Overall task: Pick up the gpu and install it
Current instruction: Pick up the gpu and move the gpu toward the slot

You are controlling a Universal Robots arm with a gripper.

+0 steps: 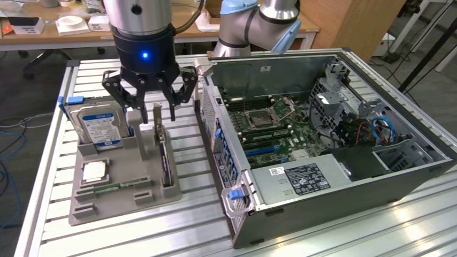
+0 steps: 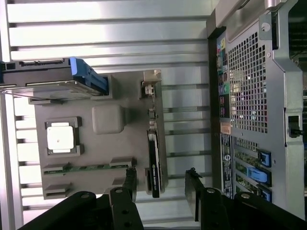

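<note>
The arm's pincer (image 1: 158, 116) is hanging over the grey parts tray (image 1: 136, 166), which is sitting on the slatted metal surface (image 1: 192, 227). Its jaws are standing spread wide and are gripping nothing. The gpu (image 1: 165, 160) is resting in the tray, standing on its long edge in a narrow slot. That slot is running along the side of the tray nearest the open computer case (image 1: 400, 176). The card's silvery bracket (image 2: 150, 91) is sitting at the end of the slot closer to the hard drive (image 1: 100, 126). Seen from the wrist, the dark card is lining up with the gap between the two black fingers (image 2: 128, 184). One finger is standing to either side of its line, and neither is touching it. The hard drive, with its blue and white label, is standing upright in a holder on the far side of the tray from the case. A square processor chip (image 1: 94, 172) is lying flat in its pocket below the drive. A thin green memory stick (image 1: 117, 187) is lying in a groove just beside the chip. The case is lying just beside the tray on the exterior view's right with its side panel off. Its motherboard (image 1: 271, 128) is facing up, uncovered.
</note>
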